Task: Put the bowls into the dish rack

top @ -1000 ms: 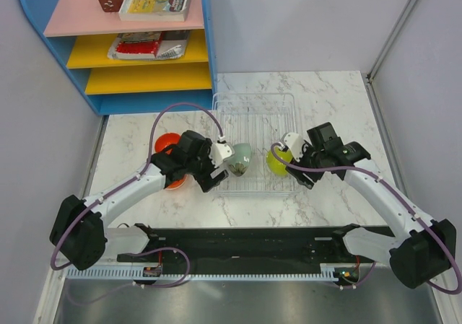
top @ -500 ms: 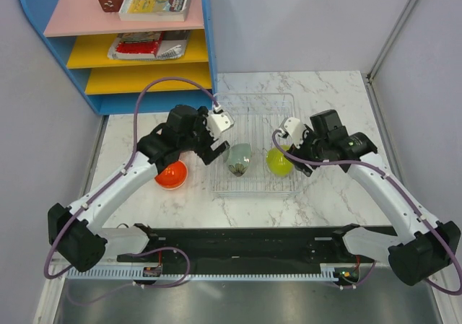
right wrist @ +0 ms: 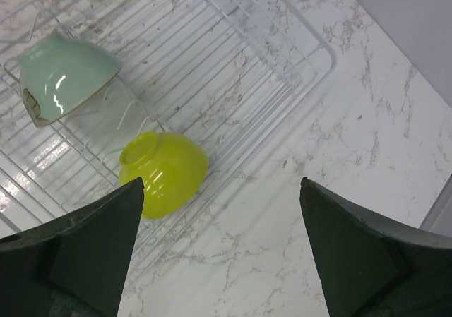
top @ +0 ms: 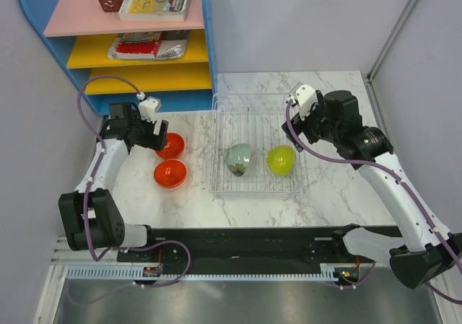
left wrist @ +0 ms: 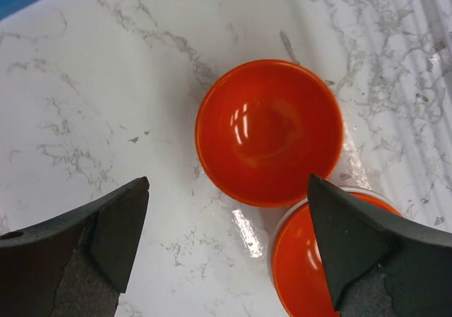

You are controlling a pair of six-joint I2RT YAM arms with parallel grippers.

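Note:
The wire dish rack (top: 253,118) stands mid-table. A pale green bowl (top: 237,159) and a yellow-green bowl (top: 280,161) lie tilted on their sides in its near part; the right wrist view shows both, green (right wrist: 63,73) and yellow (right wrist: 166,169), on the rack (right wrist: 233,70). Two orange bowls (top: 171,145) (top: 171,173) sit upright on the table left of the rack. My left gripper (top: 159,135) (left wrist: 227,183) is open and empty above the far orange bowl (left wrist: 268,130), with the near one (left wrist: 311,267) at its right finger. My right gripper (top: 294,130) (right wrist: 222,181) is open and empty above the rack's right edge.
A blue shelf unit (top: 130,42) with pink and yellow shelves, books and a brown cube stands at the back left, close behind my left gripper. Grey walls enclose the marble table (top: 339,180). The arm bases sit on a black rail (top: 245,248) at the near edge.
My left arm swung left from the rack to above the orange bowls, leaving the green bowl in the rack. My right gripper drew back and up from the yellow bowl, which stays in the rack.

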